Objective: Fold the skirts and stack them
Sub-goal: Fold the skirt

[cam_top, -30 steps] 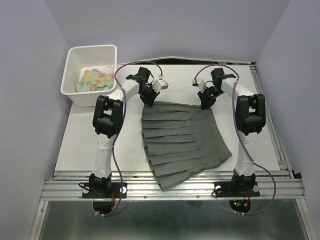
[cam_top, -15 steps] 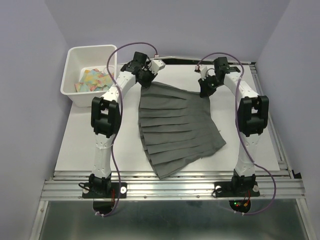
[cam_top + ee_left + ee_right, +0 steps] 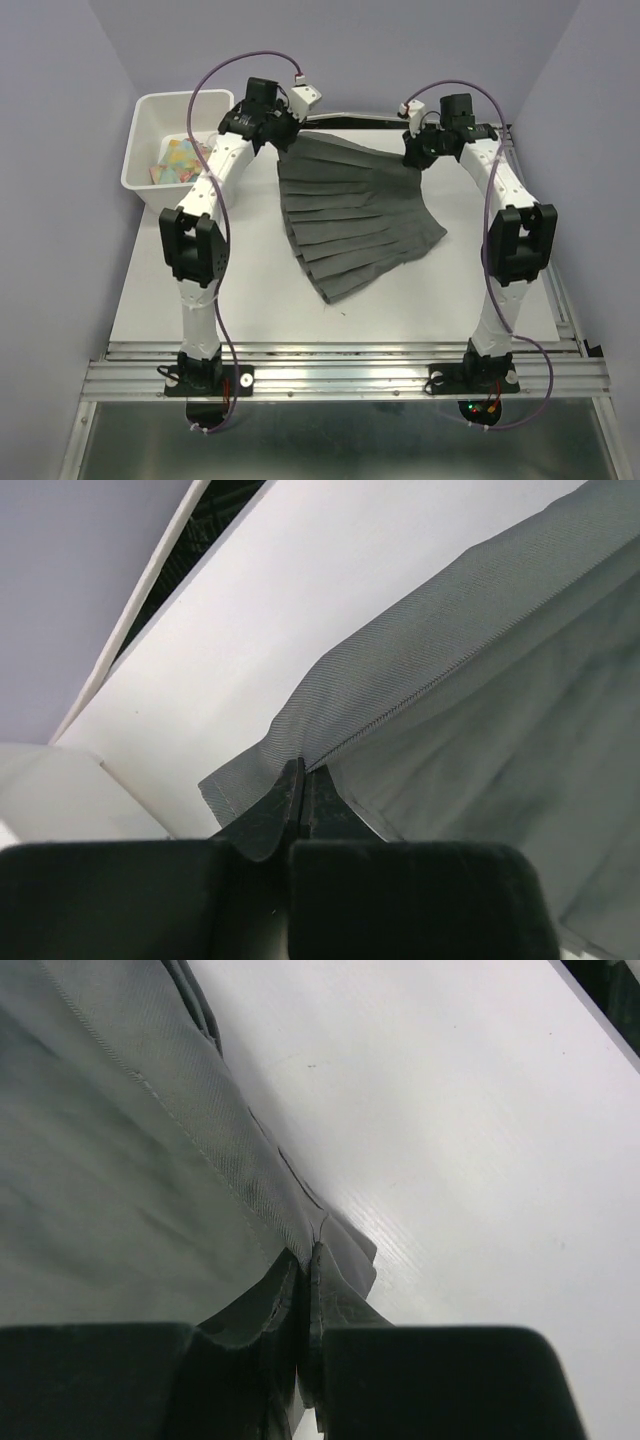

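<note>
Left gripper [image 3: 300,776]: jaws pressed flat together on one corner of the grey pleated skirt [image 3: 355,225], at its stitched edge. Right gripper [image 3: 308,1256]: closed likewise on the opposite corner. That edge spans between both claws, raised. The pleats slope down from them onto the white table [image 3: 400,300]. A white bin [image 3: 160,198] stands left of the left gripper.

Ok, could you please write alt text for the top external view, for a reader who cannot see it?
A dark grey pleated skirt is held by its far edge, the left gripper and the right gripper each shut on one corner, its near part resting on the white table. A white bin stands at the far left.
</note>
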